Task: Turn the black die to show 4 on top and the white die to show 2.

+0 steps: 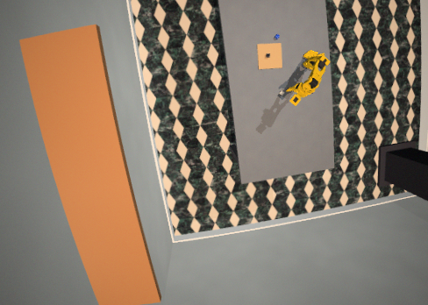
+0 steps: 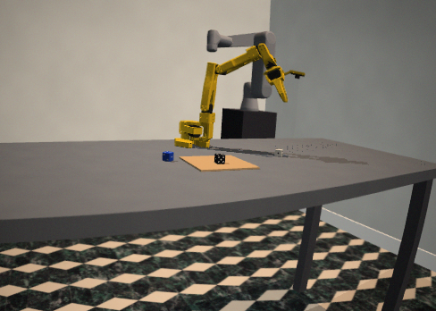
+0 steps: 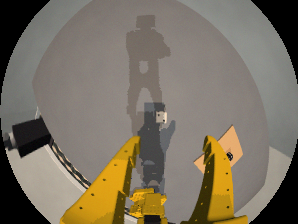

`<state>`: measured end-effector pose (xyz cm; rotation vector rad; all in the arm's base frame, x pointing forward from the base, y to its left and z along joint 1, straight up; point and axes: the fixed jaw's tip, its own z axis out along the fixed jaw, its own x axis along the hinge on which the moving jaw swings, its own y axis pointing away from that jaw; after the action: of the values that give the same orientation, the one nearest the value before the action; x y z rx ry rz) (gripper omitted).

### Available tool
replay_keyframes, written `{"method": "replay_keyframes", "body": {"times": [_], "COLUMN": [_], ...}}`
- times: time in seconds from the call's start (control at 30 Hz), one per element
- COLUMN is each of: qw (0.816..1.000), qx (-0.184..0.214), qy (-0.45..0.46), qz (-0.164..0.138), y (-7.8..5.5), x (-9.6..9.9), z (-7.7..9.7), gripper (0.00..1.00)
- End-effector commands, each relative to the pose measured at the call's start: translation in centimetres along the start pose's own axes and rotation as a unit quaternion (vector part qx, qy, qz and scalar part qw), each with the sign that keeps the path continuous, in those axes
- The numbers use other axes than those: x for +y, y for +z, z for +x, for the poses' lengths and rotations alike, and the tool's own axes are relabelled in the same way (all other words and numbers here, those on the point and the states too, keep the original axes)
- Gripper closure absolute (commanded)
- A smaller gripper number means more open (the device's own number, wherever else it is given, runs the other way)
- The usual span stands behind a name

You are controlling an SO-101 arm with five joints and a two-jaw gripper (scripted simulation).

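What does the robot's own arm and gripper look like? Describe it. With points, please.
The arm (image 1: 314, 81) (image 2: 208, 88) is yellow with black parts at its joints. Its gripper (image 2: 285, 101) (image 3: 173, 137) has two yellow, tapering fingers, dotted with small dark spots along their sides.

Below your raised gripper (image 2: 285, 101) (image 3: 173, 139), nothing stands between its fingertips and the white die (image 1: 281, 93) (image 2: 279, 153) (image 3: 161, 117). The black die (image 1: 267, 55) (image 2: 220, 158) (image 3: 229, 156) stands off to one side on the mat (image 1: 274, 63) (image 2: 241, 165) (image 3: 231, 137), leaving you room between the two dice.
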<state>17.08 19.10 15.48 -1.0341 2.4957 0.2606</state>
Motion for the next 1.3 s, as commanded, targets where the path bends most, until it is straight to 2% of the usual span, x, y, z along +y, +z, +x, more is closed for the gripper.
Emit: {"method": "replay_keyframes", "body": {"times": [0.0,0.23,0.3,0.47,0.6,0.87,0.9,1.27], "qw": [1.000,0.996,0.996,0.986,0.979,0.976,0.980,0.980], "qx": [-0.001,0.093,0.093,0.165,0.202,0.217,0.200,0.200], "qy": [0.001,0.000,0.000,0.000,0.000,0.000,0.008,0.008], "qz": [-0.002,0.001,0.001,0.003,0.004,0.005,0.006,0.006], "y": [0.0,4.0,4.0,6.9,8.2,8.7,8.1,8.1], "x": [0.2,0.2,0.2,0.1,0.1,0.1,0.1,0.1], "z": [-0.2,1.5,1.5,3.3,4.4,4.8,4.1,4.1], "gripper": [0.72,0.72,0.72,0.72,0.72,0.72,0.72,0.72]}}
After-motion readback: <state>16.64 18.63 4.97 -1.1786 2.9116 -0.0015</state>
